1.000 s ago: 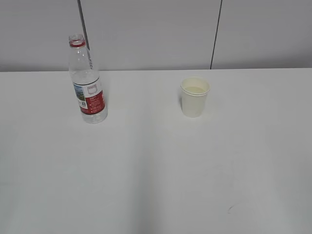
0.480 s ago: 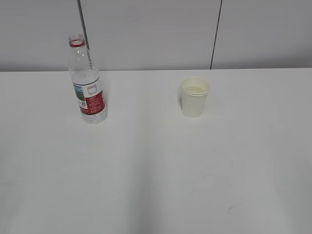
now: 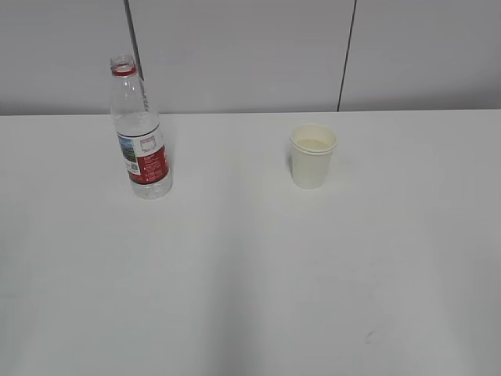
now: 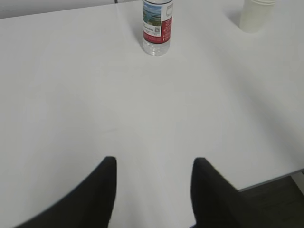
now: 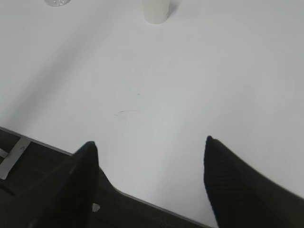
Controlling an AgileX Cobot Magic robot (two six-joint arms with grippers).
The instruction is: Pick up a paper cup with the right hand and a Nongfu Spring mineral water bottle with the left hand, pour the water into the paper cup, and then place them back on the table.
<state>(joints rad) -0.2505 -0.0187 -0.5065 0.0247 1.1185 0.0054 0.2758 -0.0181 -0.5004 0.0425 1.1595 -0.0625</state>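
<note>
The clear water bottle (image 3: 141, 129) with a red-and-white label and no cap stands upright at the back left of the white table (image 3: 250, 266). The off-white paper cup (image 3: 312, 155) stands upright to its right, apart from it. Neither arm shows in the exterior view. In the left wrist view my left gripper (image 4: 154, 164) is open and empty over the table's near edge, far from the bottle (image 4: 157, 26) and cup (image 4: 255, 15). In the right wrist view my right gripper (image 5: 149, 145) is open and empty above the front edge, far from the cup (image 5: 156, 11).
A small dark scuff (image 3: 369, 337) marks the table near the front right; it also shows in the right wrist view (image 5: 127, 112). The table's front edge (image 5: 42, 142) and a dark floor lie below my right gripper. A grey panelled wall (image 3: 250, 55) stands behind the table.
</note>
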